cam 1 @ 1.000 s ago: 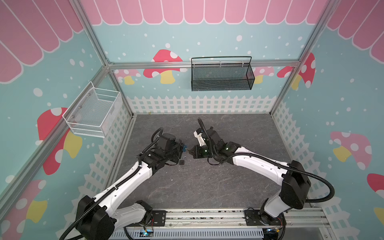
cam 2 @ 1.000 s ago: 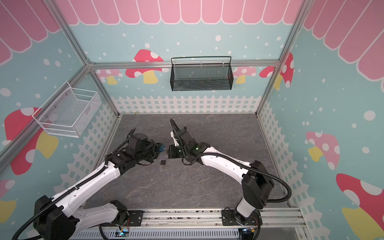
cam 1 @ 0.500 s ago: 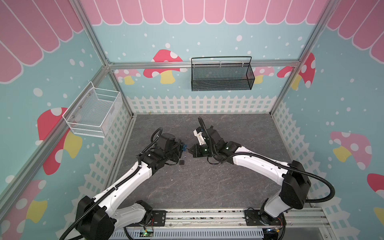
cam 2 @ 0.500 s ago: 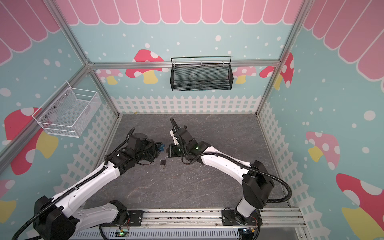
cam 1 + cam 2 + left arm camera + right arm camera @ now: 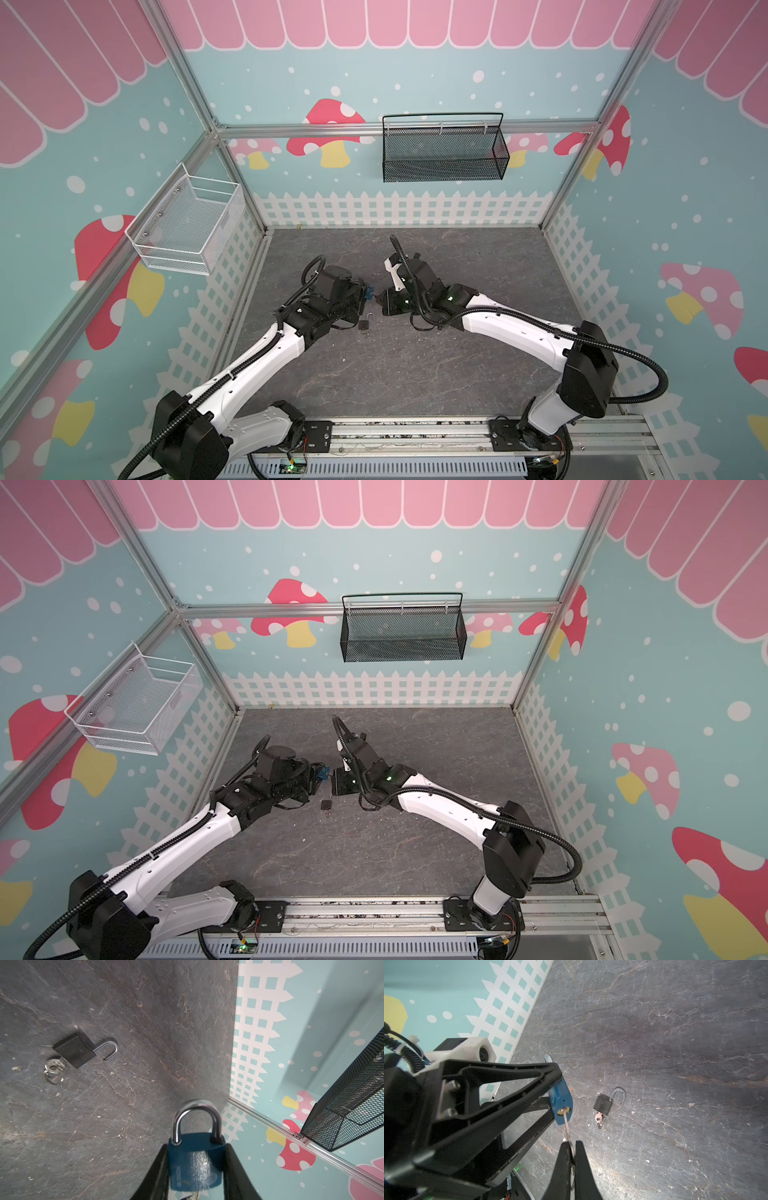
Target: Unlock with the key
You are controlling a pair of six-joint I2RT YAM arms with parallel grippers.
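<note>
1. Left wrist view is showing the left gripper (image 5: 196, 1153) clamping a blue lock (image 5: 195, 1167) by its two side edges, with the jaws standing partly open at the width of the body. The lock's shackle (image 5: 196, 1104) is sitting closed, with both legs down in the body.
2. Right wrist view is showing the right gripper (image 5: 572, 1147) pinching the key (image 5: 566, 1122) by its head, jaws almost together. The blade is pointing into the brass keyway on the underside of the blue lock (image 5: 562, 1095) and its tip is sitting in the slot. How deep it goes I cannot tell.
3. Both grippers are meeting tip to tip in both top views, left of the middle of the mat (image 5: 457, 365). The blue lock (image 5: 368, 293) (image 5: 321, 774) is hanging off the mat between them.
4. A black lock (image 5: 73, 1050) is lying flat on the mat just on the robot's side of the grippers, apart from both; it also shows in both top views (image 5: 365, 323) (image 5: 326, 805). Its shackle (image 5: 110, 1047) is standing swung open, and a second key (image 5: 54, 1065) with a ring is lying at its base.
5. A black basket (image 5: 442, 160) is hanging on the back wall and a white basket (image 5: 187, 226) on the left wall — both well apart from the arms.
</note>
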